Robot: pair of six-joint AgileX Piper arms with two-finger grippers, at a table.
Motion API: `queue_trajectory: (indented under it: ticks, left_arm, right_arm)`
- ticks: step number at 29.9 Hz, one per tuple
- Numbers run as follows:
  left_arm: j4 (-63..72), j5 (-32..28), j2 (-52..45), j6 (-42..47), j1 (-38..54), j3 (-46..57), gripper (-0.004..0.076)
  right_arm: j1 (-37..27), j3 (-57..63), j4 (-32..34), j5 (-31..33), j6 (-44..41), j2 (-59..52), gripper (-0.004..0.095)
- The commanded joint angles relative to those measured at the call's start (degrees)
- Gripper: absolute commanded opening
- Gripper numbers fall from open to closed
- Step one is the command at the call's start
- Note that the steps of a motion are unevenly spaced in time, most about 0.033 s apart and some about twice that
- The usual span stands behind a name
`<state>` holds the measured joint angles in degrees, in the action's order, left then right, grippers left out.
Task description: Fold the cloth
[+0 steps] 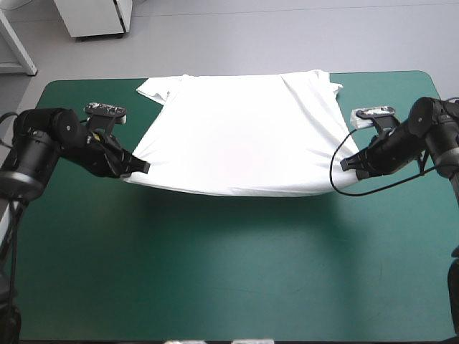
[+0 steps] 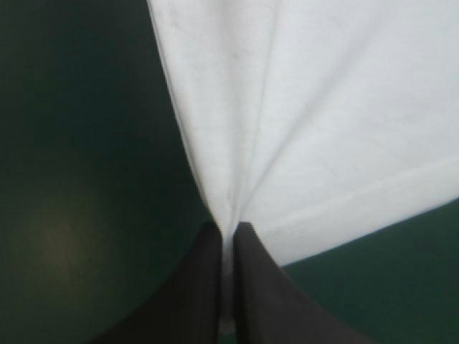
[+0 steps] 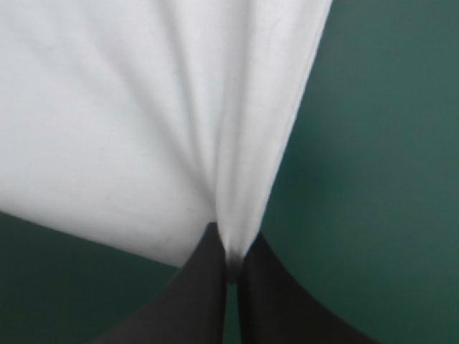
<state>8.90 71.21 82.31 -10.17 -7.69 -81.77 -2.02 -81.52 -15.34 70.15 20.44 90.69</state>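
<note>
The white T-shirt (image 1: 240, 136) hangs stretched between both arms over the far half of the table, its near hem lifted above the cover and casting a shadow. My left gripper (image 1: 141, 167) is shut on the hem's left corner; in the left wrist view the T-shirt (image 2: 315, 122) fans out in taut creases from the left gripper (image 2: 228, 231). My right gripper (image 1: 346, 164) is shut on the hem's right corner, and the T-shirt (image 3: 143, 107) pulls away from the right gripper (image 3: 231, 242). The sleeves and collar lie near the table's far edge.
The teal-green cover (image 1: 229, 272) stretches bare across the near half of the table. The T-shirt's far edge reaches the table's far edge (image 1: 237, 76). A white cabinet (image 1: 97, 18) stands on the floor beyond the table.
</note>
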Motion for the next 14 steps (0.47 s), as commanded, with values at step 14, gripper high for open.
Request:
queue_trajectory:
  ticks: [14]
  left_arm:
    - [-4.59,2.49,-25.77,2.81,-3.75,31.93,-0.0009]
  right_arm:
    - [4.16,28.30,8.68,-2.25,-2.05,-21.00,-0.0017]
